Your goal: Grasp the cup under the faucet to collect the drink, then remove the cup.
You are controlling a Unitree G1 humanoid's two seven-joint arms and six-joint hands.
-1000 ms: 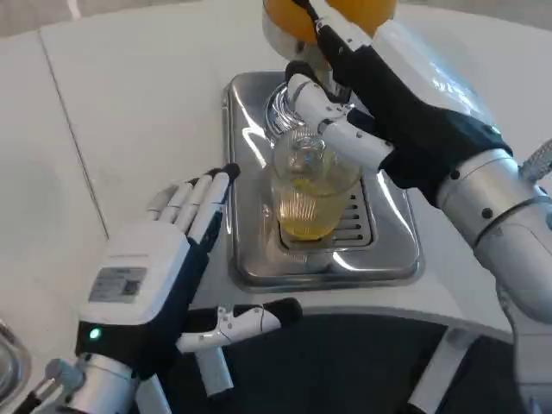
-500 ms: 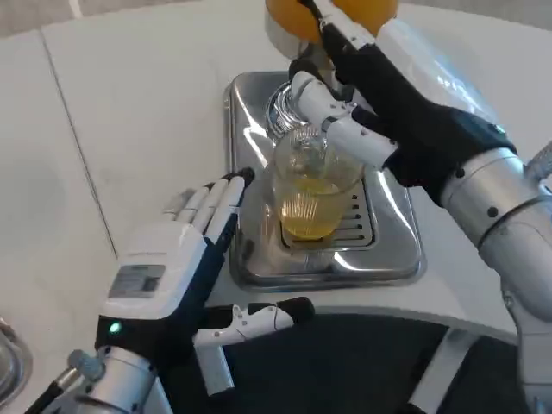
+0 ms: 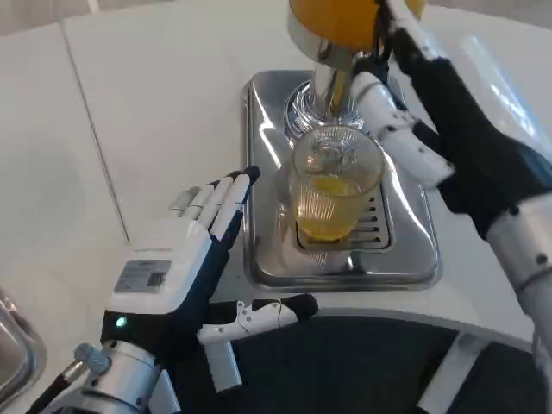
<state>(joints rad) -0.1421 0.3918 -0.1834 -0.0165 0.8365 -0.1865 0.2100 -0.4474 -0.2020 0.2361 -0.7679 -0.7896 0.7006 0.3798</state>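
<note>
Standing on the drip tray (image 3: 267, 259) under the faucet (image 3: 332, 86), the cup (image 3: 332, 185) is part-filled, so the left hand (image 3: 185, 259), fingers spread and holding nothing, should close squarely round its wall while the right hand (image 3: 431, 112) moves by the faucet, its grip unclear.

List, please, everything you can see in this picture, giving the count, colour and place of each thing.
cup: one, clear ribbed glass partly filled with yellow drink, standing on the drip tray under the faucet.
drip tray: one, shiny silver with a slotted grate, centre of the table.
faucet: one, chrome, above the cup.
drink tank: one, orange, top edge of the picture.
table: one, white.
metal object: one, silver, bottom left corner; too cropped to identify.
left hand: one, white and black, fingers apart, left of the tray, holding nothing.
right hand: one, white and black, right of the cup by the faucet; contact unclear.
</note>
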